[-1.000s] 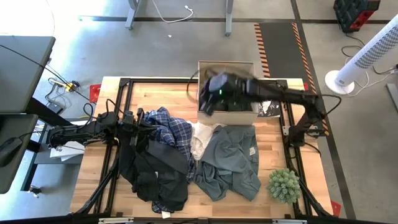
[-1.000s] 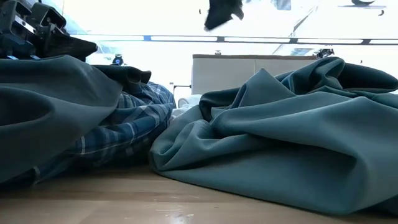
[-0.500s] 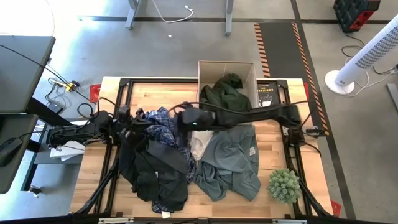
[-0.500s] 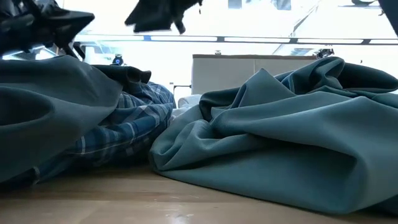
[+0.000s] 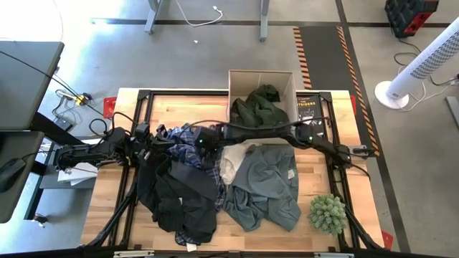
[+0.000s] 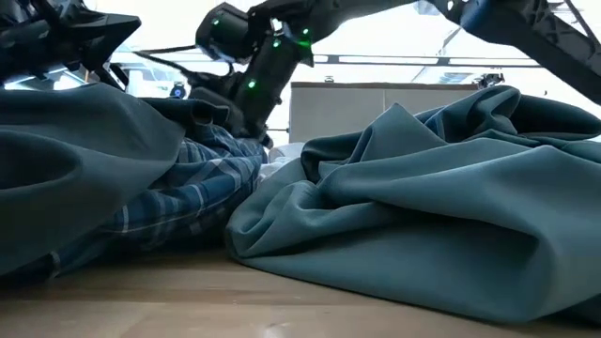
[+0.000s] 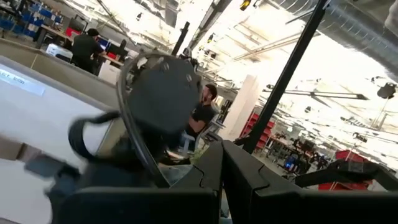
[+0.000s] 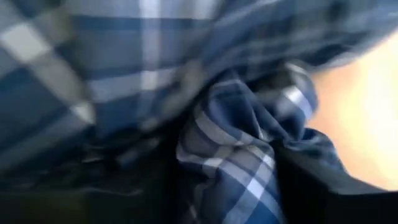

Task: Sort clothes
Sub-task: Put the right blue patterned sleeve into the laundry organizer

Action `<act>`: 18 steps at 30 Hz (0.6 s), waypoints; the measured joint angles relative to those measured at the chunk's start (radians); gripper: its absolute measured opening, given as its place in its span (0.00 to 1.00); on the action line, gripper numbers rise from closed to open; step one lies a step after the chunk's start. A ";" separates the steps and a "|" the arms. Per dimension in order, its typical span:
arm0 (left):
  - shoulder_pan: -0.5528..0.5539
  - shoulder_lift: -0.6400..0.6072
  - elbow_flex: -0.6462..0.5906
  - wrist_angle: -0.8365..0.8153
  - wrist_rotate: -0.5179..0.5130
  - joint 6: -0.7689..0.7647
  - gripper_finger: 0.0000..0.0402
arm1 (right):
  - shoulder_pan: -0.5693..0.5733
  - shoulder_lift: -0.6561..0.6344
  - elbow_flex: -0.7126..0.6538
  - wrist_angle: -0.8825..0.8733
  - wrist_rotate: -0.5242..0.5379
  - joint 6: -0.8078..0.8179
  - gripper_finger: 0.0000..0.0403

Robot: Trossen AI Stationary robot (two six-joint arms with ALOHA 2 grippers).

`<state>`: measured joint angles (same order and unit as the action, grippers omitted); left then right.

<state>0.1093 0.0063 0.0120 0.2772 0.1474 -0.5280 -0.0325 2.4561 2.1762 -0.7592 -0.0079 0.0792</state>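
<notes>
Tabletop: four garments; right gripper point(image 5: 203, 140) seemingly on plaid shirt point(image 5: 195, 147).

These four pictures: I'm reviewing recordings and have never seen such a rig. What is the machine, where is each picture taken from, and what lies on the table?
Two dark robot arms work at a wooden table. One picture looks straight down, one looks level across the tabletop, and one comes from each arm's wrist. On the table lie a plaid shirt, a black garment, a white one, a grey-green one and a spiky plant. A box at the far edge holds a dark green garment. The right gripper reaches across onto the plaid shirt, which fills its wrist picture. The left gripper waits at the pile's left edge. Nothing looks lifted.
</notes>
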 joint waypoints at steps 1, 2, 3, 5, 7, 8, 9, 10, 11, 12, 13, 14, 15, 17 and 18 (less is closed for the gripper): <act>0.000 0.000 0.000 0.000 0.000 0.000 0.01 | 0.003 0.002 0.007 -0.002 0.000 -0.001 0.35; 0.000 0.000 0.000 0.000 0.000 0.000 0.01 | 0.004 0.002 0.016 -0.005 0.001 -0.001 0.25; 0.000 0.000 0.000 0.002 0.000 0.000 0.01 | 0.004 0.000 0.029 -0.009 0.002 -0.001 0.15; 0.000 0.000 0.000 0.009 0.000 -0.015 0.01 | 0.004 -0.013 0.069 -0.020 0.006 -0.010 0.05; 0.000 0.000 0.001 0.018 0.003 -0.047 0.01 | 0.011 -0.035 0.120 -0.030 0.045 -0.011 0.05; 0.001 0.000 0.001 0.020 0.014 -0.066 0.01 | 0.017 -0.049 0.155 -0.037 0.082 -0.026 0.05; 0.001 0.000 0.002 0.022 0.040 -0.083 0.01 | 0.025 -0.066 0.180 -0.043 0.115 -0.043 0.04; 0.000 0.000 0.002 0.020 0.073 -0.096 0.01 | 0.033 -0.104 0.172 -0.013 0.155 -0.070 0.02; 0.000 0.000 0.002 0.016 0.105 -0.104 0.01 | 0.040 -0.152 0.148 0.030 0.193 -0.101 0.02; 0.000 0.000 0.002 0.013 0.138 -0.112 0.01 | 0.049 -0.193 0.137 0.051 0.239 -0.124 0.02; 0.000 0.000 0.007 0.012 0.171 -0.116 0.01 | 0.056 -0.236 0.134 0.065 0.287 -0.139 0.02; 0.000 0.000 0.010 0.017 0.200 -0.116 0.01 | 0.062 -0.275 0.134 0.079 0.345 -0.153 0.02; 0.000 -0.001 0.010 0.020 0.227 -0.116 0.01 | 0.067 -0.313 0.134 0.098 0.407 -0.179 0.02; 0.000 -0.001 0.010 0.015 0.250 -0.116 0.01 | 0.081 -0.384 0.134 0.169 0.521 -0.267 0.01; 0.000 0.000 0.010 0.015 0.252 -0.116 0.01 | 0.088 -0.418 0.134 0.227 0.569 -0.326 0.01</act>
<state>0.1093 0.0063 0.0219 0.2920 0.3992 -0.6437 0.0554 2.0378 2.3104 -0.5321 0.5614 -0.2465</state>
